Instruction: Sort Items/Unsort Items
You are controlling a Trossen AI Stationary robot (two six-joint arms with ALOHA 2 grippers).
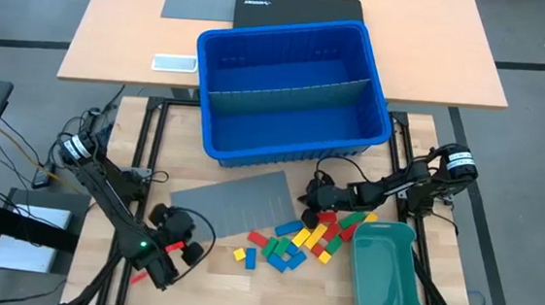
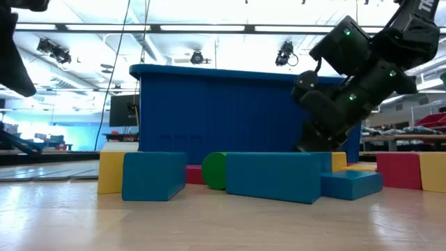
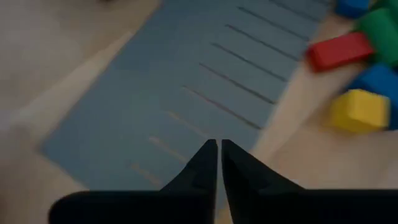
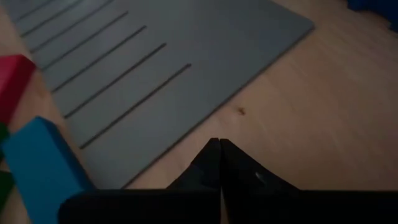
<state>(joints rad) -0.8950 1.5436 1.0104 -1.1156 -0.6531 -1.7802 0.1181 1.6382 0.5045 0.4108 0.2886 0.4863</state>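
Many smooth rectangular blocks (image 1: 296,244)

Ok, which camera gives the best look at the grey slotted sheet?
The high view: the whole grey slotted sheet lies flat between the blue bin and the blocks. Both wrist views show only parts, close enough to see the slots. The low view shows part of it, nearly edge-on.
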